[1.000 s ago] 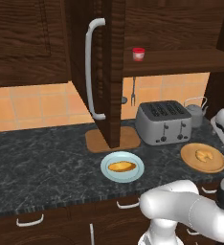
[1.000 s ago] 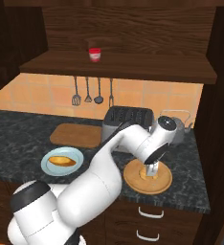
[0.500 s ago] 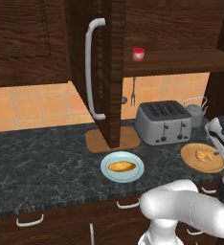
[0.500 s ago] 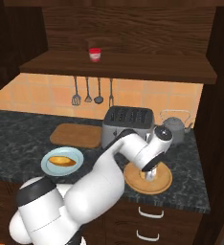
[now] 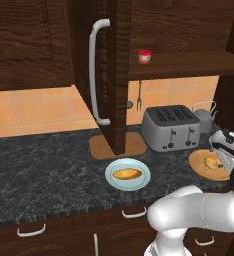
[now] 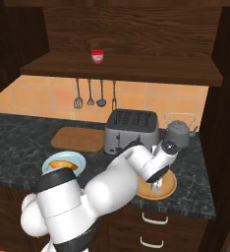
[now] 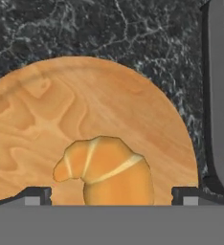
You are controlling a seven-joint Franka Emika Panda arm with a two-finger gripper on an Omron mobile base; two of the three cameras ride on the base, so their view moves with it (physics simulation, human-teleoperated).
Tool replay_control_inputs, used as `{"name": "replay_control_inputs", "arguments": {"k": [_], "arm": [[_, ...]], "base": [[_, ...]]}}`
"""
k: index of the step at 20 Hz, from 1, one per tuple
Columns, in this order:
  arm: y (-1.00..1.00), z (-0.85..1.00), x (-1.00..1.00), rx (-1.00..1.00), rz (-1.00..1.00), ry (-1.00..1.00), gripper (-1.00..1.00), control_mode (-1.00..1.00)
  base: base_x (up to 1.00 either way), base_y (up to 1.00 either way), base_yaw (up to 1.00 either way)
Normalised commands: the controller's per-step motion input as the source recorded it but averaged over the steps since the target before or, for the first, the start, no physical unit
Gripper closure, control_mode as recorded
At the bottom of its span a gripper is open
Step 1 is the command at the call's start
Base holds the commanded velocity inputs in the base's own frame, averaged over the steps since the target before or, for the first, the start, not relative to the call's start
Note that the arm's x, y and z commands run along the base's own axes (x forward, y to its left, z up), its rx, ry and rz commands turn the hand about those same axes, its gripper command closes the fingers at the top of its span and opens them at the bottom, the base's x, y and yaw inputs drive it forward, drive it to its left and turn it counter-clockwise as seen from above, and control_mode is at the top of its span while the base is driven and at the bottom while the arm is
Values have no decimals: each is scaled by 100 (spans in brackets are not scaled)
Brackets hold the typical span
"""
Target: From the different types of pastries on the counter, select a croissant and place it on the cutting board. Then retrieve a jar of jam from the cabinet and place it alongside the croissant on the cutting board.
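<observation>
Board (image 5: 117, 146) behind the open cabinet (image 5: 111, 70) door, jam (image 5: 145, 56) at 12 on the shelf, then gripper (image 7: 111, 195) at 3 on the counter (image 5: 44, 165), jaws spread either side of croissant (image 7: 106, 170) on round dish (image 7: 85, 110).

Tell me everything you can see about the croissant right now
The croissant is a small, stubby golden-orange pastry with pale ridged seams across its back and one tapered tip pointing sideways. It lies flat on the round wooden dish, near the dish's middle, to the right of the toaster on the dark marbled counter. In the hand view it sits between the two dark fingertips of the open gripper, which hangs just above; whether they touch it cannot be told.
</observation>
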Motion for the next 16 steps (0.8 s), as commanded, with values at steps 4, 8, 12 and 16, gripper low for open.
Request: {"name": "replay_control_inputs", "arguments": {"k": [4, 8, 12, 16], "arm": [[-24, -18, 13, 2, 5, 0, -100, -100], [-22, -10, 29, 2, 6, 0, -100, -100], [-7, -24, 30, 5, 7, 1, -100, -100], [0, -23, 30, 12, 2, 15, -100, -100]], "base": [[0, 0, 0], [0, 0, 0], [0, 0, 0], [0, 0, 0]]}}
